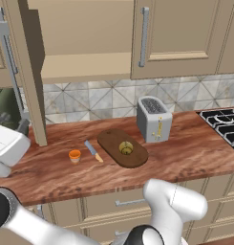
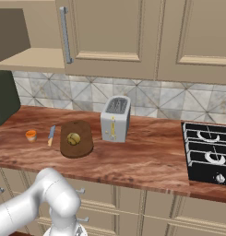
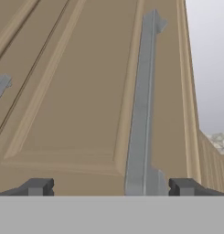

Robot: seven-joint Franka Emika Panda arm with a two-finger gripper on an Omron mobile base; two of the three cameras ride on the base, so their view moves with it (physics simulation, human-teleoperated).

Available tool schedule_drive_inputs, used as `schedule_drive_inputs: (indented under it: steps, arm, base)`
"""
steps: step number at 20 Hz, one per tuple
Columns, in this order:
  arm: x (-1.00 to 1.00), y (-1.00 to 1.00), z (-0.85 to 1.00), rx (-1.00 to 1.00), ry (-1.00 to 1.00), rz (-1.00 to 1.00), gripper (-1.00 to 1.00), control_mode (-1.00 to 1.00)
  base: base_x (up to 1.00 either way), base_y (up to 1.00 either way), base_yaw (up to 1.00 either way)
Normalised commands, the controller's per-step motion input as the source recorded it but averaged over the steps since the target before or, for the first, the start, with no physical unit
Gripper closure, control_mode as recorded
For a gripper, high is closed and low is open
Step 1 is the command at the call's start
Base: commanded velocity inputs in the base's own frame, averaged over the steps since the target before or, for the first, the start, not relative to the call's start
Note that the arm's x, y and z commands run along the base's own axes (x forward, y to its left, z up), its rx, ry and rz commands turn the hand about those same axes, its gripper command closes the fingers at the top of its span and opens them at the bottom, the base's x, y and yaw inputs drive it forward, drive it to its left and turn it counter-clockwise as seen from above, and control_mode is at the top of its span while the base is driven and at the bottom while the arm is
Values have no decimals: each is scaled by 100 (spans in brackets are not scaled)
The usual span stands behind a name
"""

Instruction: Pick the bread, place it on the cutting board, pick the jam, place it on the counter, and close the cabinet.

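Cabinet (image 1: 85, 45) door ajar, toaster (image 1: 154, 119) and knife (image 1: 93, 150) flanking cutting board (image 1: 122, 148)

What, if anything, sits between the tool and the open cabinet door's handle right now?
Nothing visible. In the hand view the open tool faces the beige panelled cabinet door, its long grey bar handle running up from between the two dark fingertips with no object in front of it.

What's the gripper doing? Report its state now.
Gripper: open, holding nothing, fingertips spread either side of the cabinet door's handle.
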Motion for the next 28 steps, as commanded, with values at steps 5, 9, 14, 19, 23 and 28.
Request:
schedule_drive_inputs:
  steps: [5,9,14,19,23,28]
  arm:
    - [0,-12,5,0,-3,0,-100,-100]
    - [0,-11,6,0,-3,0,-100,-100]
    - [0,-16,10,0,-2,0,-100,-100]
    - [0,-30,10,0,-1,0,-100,-100]
    - [0,-43,13,0,0,0,-100,-100]
    - [0,-46,13,1,0,0,-100,-100]
  base:
    - [0,0,0]
    - [0,0,0]
    - [0,0,0]
    - [0,0,0]
    - [0,0,0]
    - [0,0,0]
